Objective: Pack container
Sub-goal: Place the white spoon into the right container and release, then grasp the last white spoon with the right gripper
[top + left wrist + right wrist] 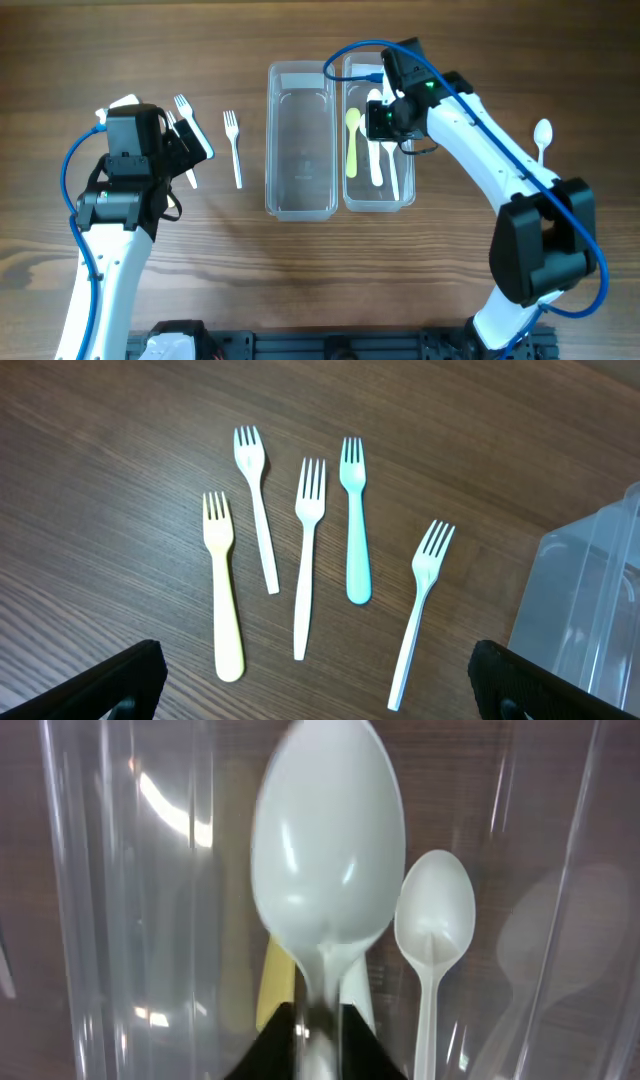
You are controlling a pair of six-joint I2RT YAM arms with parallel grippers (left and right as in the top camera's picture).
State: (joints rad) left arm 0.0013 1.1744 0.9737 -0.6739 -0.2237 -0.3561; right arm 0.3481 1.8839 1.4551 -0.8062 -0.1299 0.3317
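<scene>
My right gripper (388, 118) is opening around the handle of a white spoon (328, 850) over the right clear container (408, 190). That container holds a yellow spoon (352, 140) and white spoons (434, 920). The left clear container (300, 205) looks empty. My left gripper (320, 685) is open above several forks on the table: a yellow one (222, 590), a teal one (354, 520) and three white ones (306, 550). It touches none of them.
A white spoon (542, 135) lies alone on the table at the far right. One white fork (234, 148) lies between my left gripper and the containers. A container corner (590, 610) shows at the right of the left wrist view.
</scene>
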